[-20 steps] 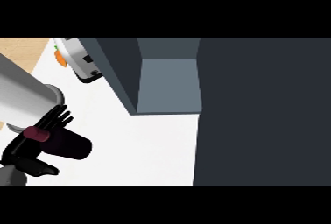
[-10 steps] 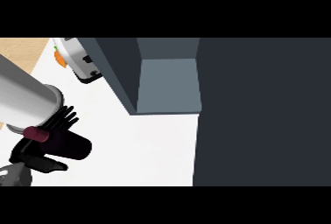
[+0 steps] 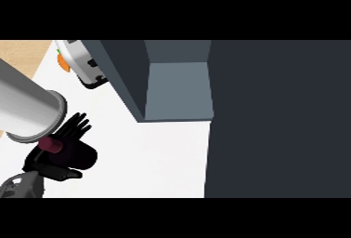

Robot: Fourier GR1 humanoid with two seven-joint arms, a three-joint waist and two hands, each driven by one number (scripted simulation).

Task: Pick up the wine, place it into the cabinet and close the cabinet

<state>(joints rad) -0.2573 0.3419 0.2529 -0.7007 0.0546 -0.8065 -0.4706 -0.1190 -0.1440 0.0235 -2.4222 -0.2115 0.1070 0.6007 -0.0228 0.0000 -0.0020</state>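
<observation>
Wine bottle (image 3: 68,153) at near left, dark glass, probably heavy, slick, breakable; best gripped round the fat body; left hand (image 3: 58,160) fingers not yet closed round it; right hand nowhere visible; cabinet (image 3: 175,88) open at far right.

Left hand (image 3: 49,163) low at left edge, fingers open and spread; grey forearm (image 3: 24,111) above it.

one wine bottle (image 3: 70,153), one cabinet (image 3: 178,90), one toaster (image 3: 81,62)
</observation>
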